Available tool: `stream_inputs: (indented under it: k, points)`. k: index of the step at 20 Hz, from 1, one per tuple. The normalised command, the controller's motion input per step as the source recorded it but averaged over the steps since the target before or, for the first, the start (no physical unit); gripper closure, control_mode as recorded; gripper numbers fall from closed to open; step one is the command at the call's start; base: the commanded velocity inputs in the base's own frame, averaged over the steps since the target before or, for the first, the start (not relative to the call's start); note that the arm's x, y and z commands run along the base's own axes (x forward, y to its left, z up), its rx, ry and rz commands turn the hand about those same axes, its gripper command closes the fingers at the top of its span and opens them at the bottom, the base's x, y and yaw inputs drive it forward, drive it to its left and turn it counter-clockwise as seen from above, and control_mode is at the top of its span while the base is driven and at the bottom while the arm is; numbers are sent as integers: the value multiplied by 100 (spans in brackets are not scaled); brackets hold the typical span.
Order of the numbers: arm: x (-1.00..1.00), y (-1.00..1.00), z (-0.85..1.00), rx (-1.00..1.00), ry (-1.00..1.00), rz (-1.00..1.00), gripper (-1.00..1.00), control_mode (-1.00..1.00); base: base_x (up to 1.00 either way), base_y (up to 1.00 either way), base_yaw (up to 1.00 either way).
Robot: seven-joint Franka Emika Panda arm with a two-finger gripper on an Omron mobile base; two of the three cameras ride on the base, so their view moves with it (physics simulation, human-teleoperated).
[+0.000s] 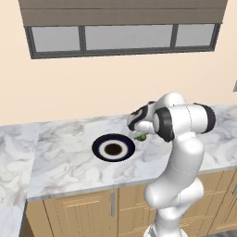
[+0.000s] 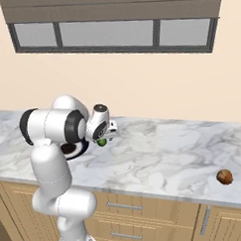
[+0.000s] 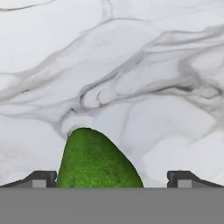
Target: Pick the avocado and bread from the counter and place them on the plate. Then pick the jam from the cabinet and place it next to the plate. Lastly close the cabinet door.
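Observation:
The dark green avocado (image 1: 140, 136) (image 2: 101, 141) rests on the white marble counter (image 1: 65, 159), with my gripper (image 1: 140, 133) (image 2: 102, 137) open around it. In the hand view the avocado (image 3: 94, 162) rises between the two dark fingertips (image 3: 41, 178), with veined marble behind it. The navy plate (image 1: 98, 147) lies on the counter just left of the avocado; in the right base view my arm covers most of the plate (image 2: 80, 149). A small brown rounded bread (image 2: 224, 176) rests far right near the counter's front edge. The jam, the cabinet and its door are out of view.
A wide window (image 1: 120, 37) runs along the beige back wall above the counter. Light wood base cabinets with grey handles (image 2: 121, 206) sit below the worktop. The counter turns a corner at the left (image 1: 14, 157).

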Motion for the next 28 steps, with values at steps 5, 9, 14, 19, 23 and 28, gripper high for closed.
stream_inputs:
  k: [5,9,14,19,23,28]
  points:
    - [2,5,-7,0,0,0,100,-100,0,0,0]
    - [0,6,28,0,1,-3,100,-100,0,0,0]
    - [-1,10,95,0,12,-4,100,-100,0,0,0]
    - [-36,41,49,-7,20,4,100,-100,0,0,0]
    - [-49,74,0,-5,11,6,100,-100,0,0,0]
    - [-29,57,-23,-1,8,4,100,-100,0,0,0]
